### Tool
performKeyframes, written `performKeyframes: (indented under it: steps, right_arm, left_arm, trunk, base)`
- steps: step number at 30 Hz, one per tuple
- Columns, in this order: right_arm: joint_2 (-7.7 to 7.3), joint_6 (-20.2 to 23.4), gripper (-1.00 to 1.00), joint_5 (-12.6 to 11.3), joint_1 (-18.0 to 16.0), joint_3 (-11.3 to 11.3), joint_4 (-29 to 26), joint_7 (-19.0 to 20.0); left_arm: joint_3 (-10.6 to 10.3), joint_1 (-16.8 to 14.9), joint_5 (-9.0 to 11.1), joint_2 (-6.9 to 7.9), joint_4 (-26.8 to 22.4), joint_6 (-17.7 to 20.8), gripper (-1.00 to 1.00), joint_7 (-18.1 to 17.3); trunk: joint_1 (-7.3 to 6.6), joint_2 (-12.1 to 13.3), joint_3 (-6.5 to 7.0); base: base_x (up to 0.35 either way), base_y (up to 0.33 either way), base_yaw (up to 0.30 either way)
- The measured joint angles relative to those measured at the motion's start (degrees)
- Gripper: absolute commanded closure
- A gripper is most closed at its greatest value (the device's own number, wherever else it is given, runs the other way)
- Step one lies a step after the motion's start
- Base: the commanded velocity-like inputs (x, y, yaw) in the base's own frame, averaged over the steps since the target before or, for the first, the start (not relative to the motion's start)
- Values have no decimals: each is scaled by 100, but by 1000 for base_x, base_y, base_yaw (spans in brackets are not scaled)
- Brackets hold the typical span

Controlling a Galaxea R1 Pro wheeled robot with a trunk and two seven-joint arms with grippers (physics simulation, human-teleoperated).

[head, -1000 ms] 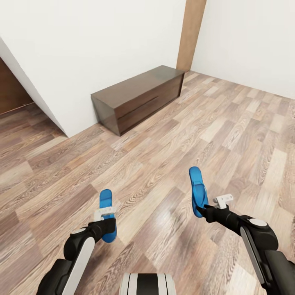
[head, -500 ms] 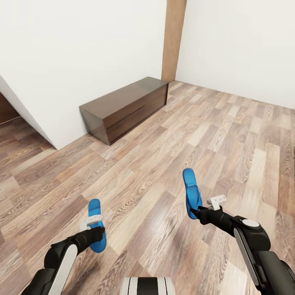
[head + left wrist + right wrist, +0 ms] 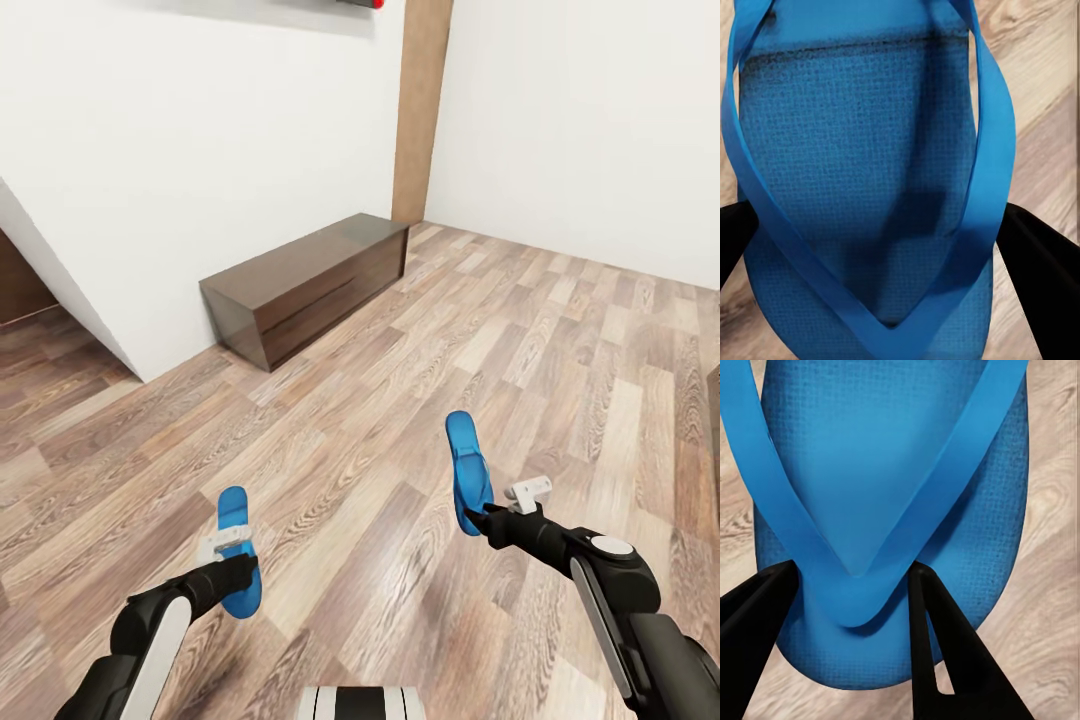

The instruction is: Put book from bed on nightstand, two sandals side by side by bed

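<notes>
The head camera looks down from high up over the wood floor (image 3: 400, 420). Each wrist camera sits very close to a blue sandal (image 3: 870, 187), also seen from above.

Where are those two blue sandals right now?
In the head view, one sandal is held in the left gripper and the other sandal in the right gripper, above the wooden floor.

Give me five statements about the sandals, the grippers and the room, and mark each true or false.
1. Each gripper holds a blue sandal. True: the left gripper has the left sandal, the right gripper the right sandal.
2. Both sandals lie flat on the floor. False: they are held above the floor.
3. A long dark-brown cabinet stands against the wall. True.
4. The floor is carpet. False: wood planks.
5. A book lies on the cabinet. False: its top is bare.
</notes>
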Motion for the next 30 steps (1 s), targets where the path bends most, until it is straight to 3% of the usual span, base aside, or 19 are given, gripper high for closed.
performKeyframes:
  steps: [15,20,24,26,30]
  right_arm:
    - [-6,42,100,-3,-18,-23,-5,30]
    - [-9,5,100,-1,7,-18,-8,30]
    - [-11,-1,100,-1,15,-13,-9,33]
    - [-28,-7,100,-2,17,-21,-9,37]
    - [-53,-20,100,-6,-5,-56,-6,44]
  left_arm:
    - [22,-103,-6,-108,297,5,100,9]
    - [22,-323,258,-147,776,8,100,9]
    - [19,-352,307,-157,847,-33,100,9]
    - [-3,-333,328,-164,840,-144,100,8]
    - [-248,-197,326,-149,727,-816,100,17]
  trunk:
    - [-39,20,333]
    - [-51,27,443]
    - [-62,32,532]
    - [-67,35,577]
    - [-77,40,665]
  base:
    - [0,0,0]
    - [0,0,0]
    - [0,0,0]
    - [0,0,0]
    - [0,0,0]
